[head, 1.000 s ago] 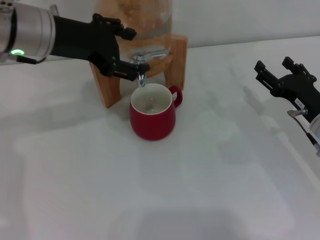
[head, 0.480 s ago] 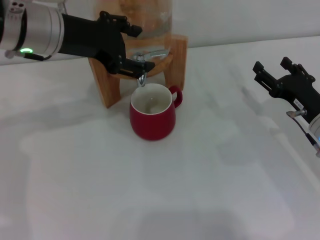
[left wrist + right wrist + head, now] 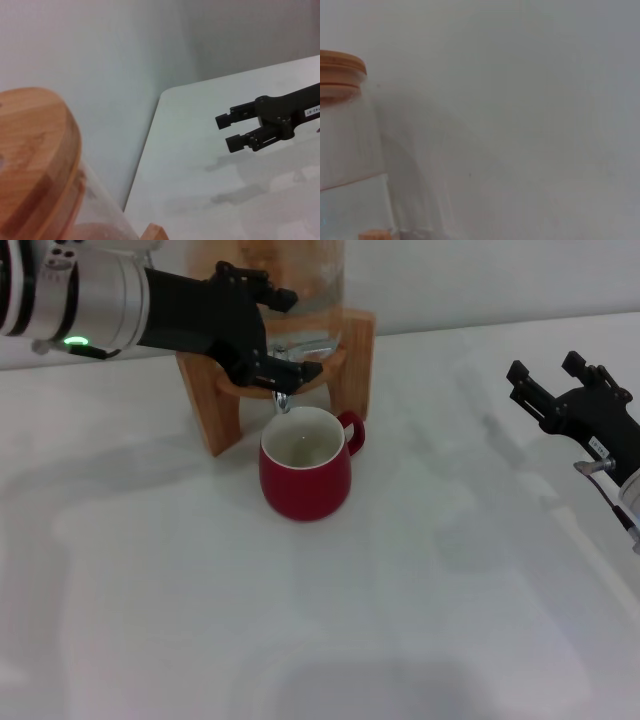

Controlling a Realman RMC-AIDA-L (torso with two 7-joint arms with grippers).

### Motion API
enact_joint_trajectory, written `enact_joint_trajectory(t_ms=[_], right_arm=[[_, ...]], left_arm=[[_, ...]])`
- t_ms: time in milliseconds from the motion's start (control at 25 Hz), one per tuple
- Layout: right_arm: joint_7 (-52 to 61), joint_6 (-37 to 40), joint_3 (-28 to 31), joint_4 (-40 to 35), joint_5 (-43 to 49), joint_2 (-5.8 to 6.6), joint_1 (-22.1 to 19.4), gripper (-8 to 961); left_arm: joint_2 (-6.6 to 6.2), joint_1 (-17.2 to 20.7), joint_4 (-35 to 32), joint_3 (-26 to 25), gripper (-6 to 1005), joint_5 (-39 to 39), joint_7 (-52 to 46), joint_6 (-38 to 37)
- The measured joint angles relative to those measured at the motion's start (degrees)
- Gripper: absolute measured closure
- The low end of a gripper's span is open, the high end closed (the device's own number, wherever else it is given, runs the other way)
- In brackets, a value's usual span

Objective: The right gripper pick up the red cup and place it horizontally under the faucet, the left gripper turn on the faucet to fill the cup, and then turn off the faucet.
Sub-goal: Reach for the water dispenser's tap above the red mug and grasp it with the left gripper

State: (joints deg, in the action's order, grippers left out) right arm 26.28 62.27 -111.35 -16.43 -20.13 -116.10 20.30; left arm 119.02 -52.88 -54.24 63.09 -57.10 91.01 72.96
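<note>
So the red cup [image 3: 305, 477] sits upright on the white worktop [image 3: 320, 620] just left of centre frame, right under the faucet [image 3: 285, 390] spout. The left gripper [image 3: 272, 340] reaches in from the upper left, fingers open at the faucet. The right gripper [image 3: 548, 380] hangs far right, fingers spread, holding nothing.

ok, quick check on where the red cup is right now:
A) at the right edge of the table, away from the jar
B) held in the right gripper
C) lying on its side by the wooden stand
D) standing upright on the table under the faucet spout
D: the red cup stands upright on the table, open top directly beneath the faucet spout, while the right gripper is empty, far off to the right.
</note>
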Motion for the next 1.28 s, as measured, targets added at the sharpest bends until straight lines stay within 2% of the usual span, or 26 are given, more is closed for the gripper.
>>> enact_joint_trajectory(t_ms=[640,920,1280], right_arm=[[-0.19,0.50,-0.79,0.00,-0.09,-0.09,-0.08,115],[-0.23,0.56,-0.88,0.00,-0.09,-0.09,-0.08,115],[-0.27,0.57,-0.88,0.00,-0.09,-0.09,-0.08,115]], left_arm=[[-0.02,-1.25,3.05,0.78,155,-0.88,2.57,-1.37],[-0.02,-1.53,4.17,3.36,155,-1.49,3.63,-3.89],[0.00,-2.85,7.09,3.55,156,-1.96,6.17,-6.22]])
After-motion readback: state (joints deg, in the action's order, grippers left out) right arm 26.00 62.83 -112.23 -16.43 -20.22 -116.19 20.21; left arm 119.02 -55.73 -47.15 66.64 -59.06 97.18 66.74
